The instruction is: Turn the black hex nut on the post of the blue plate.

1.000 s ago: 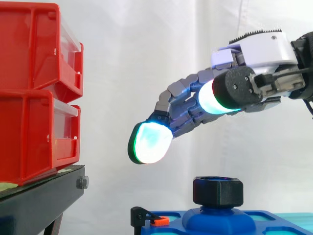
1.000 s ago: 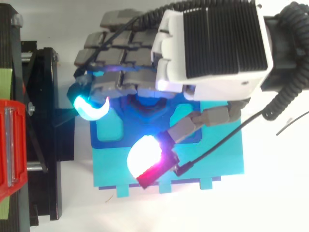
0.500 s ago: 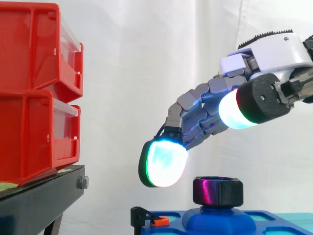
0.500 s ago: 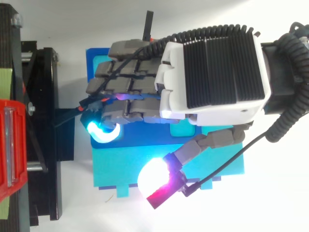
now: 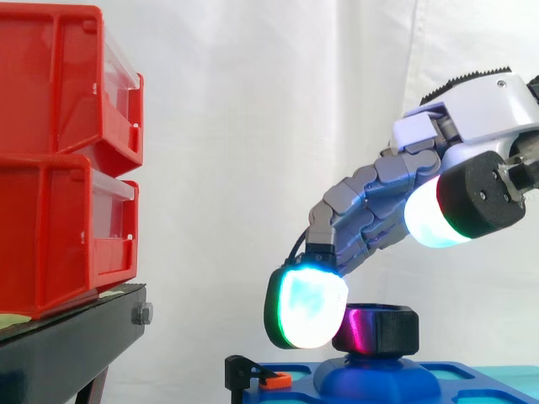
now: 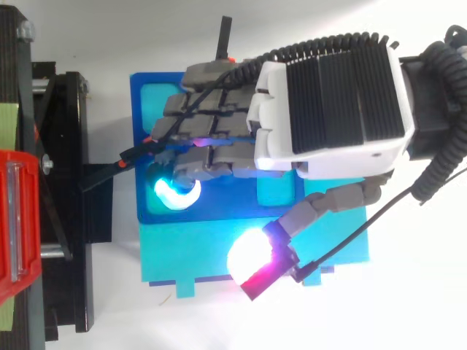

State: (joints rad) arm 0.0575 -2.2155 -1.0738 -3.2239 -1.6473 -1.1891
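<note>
Wht curtain (image 5: 253,126), hand (image 5: 476,105) part-hides blk hex nut (image 5: 383,330)

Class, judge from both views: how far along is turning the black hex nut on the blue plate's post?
Done: the hand is over the blue plate, a glowing pad of its fingers level with the black hex nut's side. In hand: the grasp, unfinished, since the thumb sits high above the nut. Left: gripping and turning it.

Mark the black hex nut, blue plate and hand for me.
black hex nut (image 5: 386,331): side view, its front face.
blue plate (image 5: 295,394): side view, its left front edge.
hand (image 6: 332,109): top view, its ribbed back.
</note>
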